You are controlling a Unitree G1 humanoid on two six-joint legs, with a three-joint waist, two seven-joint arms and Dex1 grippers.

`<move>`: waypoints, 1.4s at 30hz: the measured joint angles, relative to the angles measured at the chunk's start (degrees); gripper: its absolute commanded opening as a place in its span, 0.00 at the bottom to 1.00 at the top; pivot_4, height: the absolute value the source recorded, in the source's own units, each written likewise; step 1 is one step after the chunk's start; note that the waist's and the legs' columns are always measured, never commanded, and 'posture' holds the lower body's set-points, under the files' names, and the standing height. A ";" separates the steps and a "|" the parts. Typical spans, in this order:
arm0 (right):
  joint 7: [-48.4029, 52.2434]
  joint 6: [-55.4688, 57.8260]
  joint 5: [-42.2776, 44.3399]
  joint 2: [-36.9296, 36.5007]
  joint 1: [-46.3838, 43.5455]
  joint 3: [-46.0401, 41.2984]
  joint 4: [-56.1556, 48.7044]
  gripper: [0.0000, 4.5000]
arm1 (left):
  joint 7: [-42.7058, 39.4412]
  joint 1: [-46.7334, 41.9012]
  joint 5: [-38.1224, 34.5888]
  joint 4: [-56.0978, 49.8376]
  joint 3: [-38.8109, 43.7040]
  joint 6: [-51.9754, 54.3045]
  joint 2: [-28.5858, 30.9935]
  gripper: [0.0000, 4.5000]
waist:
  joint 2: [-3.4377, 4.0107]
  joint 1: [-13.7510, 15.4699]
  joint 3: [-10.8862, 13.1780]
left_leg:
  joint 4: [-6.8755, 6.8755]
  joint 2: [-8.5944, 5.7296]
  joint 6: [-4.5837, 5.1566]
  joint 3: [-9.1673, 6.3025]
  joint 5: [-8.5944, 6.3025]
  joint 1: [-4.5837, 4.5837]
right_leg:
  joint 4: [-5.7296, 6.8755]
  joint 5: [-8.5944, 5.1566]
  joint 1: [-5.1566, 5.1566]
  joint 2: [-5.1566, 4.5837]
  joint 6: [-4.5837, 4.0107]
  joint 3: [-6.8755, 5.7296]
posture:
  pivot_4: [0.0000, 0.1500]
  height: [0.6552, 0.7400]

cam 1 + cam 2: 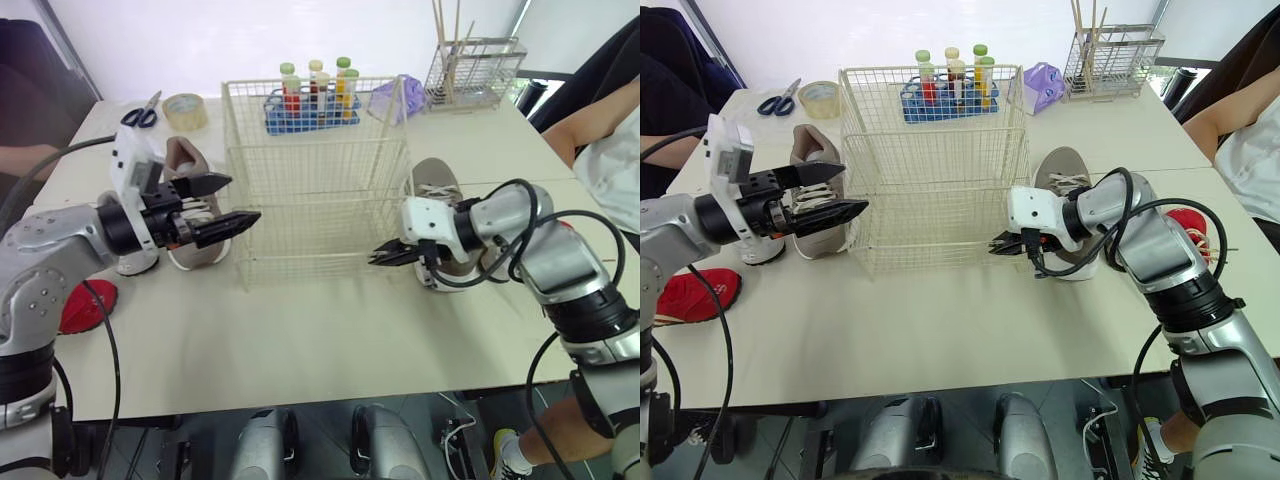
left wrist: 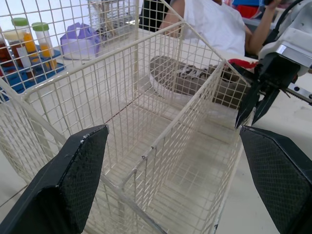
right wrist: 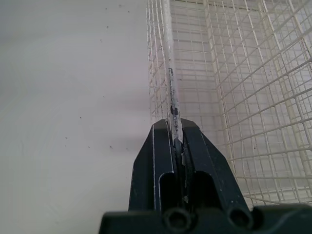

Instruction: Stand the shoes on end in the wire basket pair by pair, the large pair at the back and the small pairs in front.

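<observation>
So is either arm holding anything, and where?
The right tool pinches the wire basket at its front right corner wire; the left tool holds nothing.

- Basket: one.
- Grey-tan shoes: two sure, one each side of basket.
- Red shoes: two.
- Scissors: one.
- Tape: one.
- Tube rack: one.

A pale bench is seen, with a wire basket set at its middle. A beige shoe is laid just beside the basket's left wall, a grey shoe just beside its right. Behind are placed scissors, a tape roll, a blue rack of bottles, a purple object and a wire rack of sticks.
</observation>
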 measured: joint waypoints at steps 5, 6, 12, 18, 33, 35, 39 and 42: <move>-1.80 3.29 2.14 0.70 -0.04 -1.94 -2.45 0.74 | 0.36 0.00 0.00 -0.04 -0.76 0.00 -0.49 1.00 | 0.00 0.01 0.00 | 0.00 0.00 0.00 0.00 0.00 0.00 | 0.00 0.00 0.00 0.00 0.00 0.00 | 1.00 1.00; -2.40 4.03 2.77 1.00 -0.09 -2.74 -3.04 0.85 | 0.35 -0.02 -0.01 -0.05 -0.97 0.00 -0.65 1.00 | 0.00 0.02 0.00 | 0.00 0.00 0.00 0.00 0.00 0.00 | 0.00 0.00 0.00 0.00 0.00 0.00 | 1.00 1.00; -6.01 11.46 11.43 2.21 -2.94 -11.34 -6.62 0.99 | 0.11 -0.72 -0.28 -0.04 -1.10 0.00 -0.73 1.00 | 0.00 0.05 0.00 | 0.00 0.00 0.00 -0.02 0.00 0.00 | 0.00 0.00 0.00 0.00 0.00 0.00 | 1.00 1.00; -19.90 31.80 24.32 1.61 -5.24 -31.74 -10.68 0.99 | -2.47 -2.98 -2.81 0.07 -1.15 0.36 -0.72 1.00 | -0.01 0.98 -0.01 | 0.01 -0.02 0.01 -0.03 0.00 -0.04 | -0.01 0.01 0.01 -0.03 -0.02 0.00 | 1.00 1.00; -57.19 67.71 22.53 20.82 15.39 -48.75 -38.35 0.99 | -9.09 -12.35 -0.30 7.75 -8.98 -2.69 -5.97 1.00 | 0.10 1.18 0.00 | -0.01 0.04 -0.07 -0.03 0.05 -0.16 | 0.07 0.00 -0.18 0.14 -0.02 0.08 | 1.00 1.00; -61.14 67.71 20.60 24.65 16.58 -47.78 -40.57 0.99 | -9.92 -12.74 0.68 8.61 -10.08 -3.50 -6.32 1.00 | 0.12 1.25 -0.01 | -0.01 0.02 -0.07 -0.01 0.05 -0.18 | 0.08 0.00 -0.22 0.14 -0.02 0.14 | 1.00 1.00; -67.18 65.87 15.39 24.88 21.01 -44.86 -43.14 0.99 | -10.55 -13.48 1.36 9.15 -10.28 -3.64 -6.49 1.00 | 0.05 1.27 -0.05 | 0.00 0.00 -0.05 -0.04 0.04 -0.17 | 0.01 0.00 -0.15 0.14 -0.02 0.13 | 1.00 1.00; -68.98 63.36 13.06 24.59 22.83 -43.39 -43.11 0.99 | -10.61 -13.52 1.61 9.12 -10.28 -3.66 -6.72 1.00 | 0.06 1.10 -0.04 | -0.01 0.02 -0.05 -0.05 0.04 -0.15 | 0.03 0.00 -0.16 0.17 -0.02 0.15 | 1.00 1.00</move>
